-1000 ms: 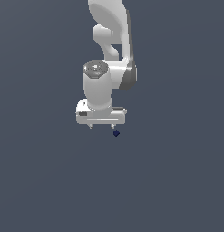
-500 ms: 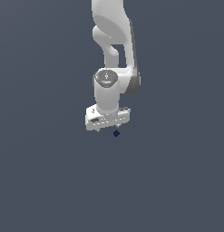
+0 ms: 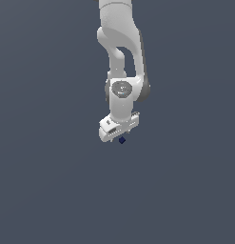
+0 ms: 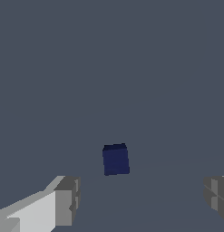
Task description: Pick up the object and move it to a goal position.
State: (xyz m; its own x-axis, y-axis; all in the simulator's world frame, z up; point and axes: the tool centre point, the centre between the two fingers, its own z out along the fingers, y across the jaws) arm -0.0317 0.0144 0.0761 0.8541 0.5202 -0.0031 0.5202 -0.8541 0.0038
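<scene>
The object, a tiny dark navy-blue cube (image 3: 122, 140), rests on the flat grey ground just under the white hand. My gripper (image 3: 122, 135) hangs from the white arm, tilted, directly above the cube. In the wrist view the cube (image 4: 116, 159) shows a little beyond the gripper (image 4: 140, 201), in line with the gap. The two grey fingertips (image 4: 65, 201) stand wide apart, one on each side. The gripper is open and holds nothing; neither finger touches the cube.
A plain grey ground (image 3: 52, 190) fills both views. The white arm (image 3: 120, 57) rises from the hand toward the upper edge of the exterior view. No other object or goal marker shows.
The hand has moved toward the exterior view's right and lower, and has turned about its axis, so it now sits over the cube. The cube has stayed in place.
</scene>
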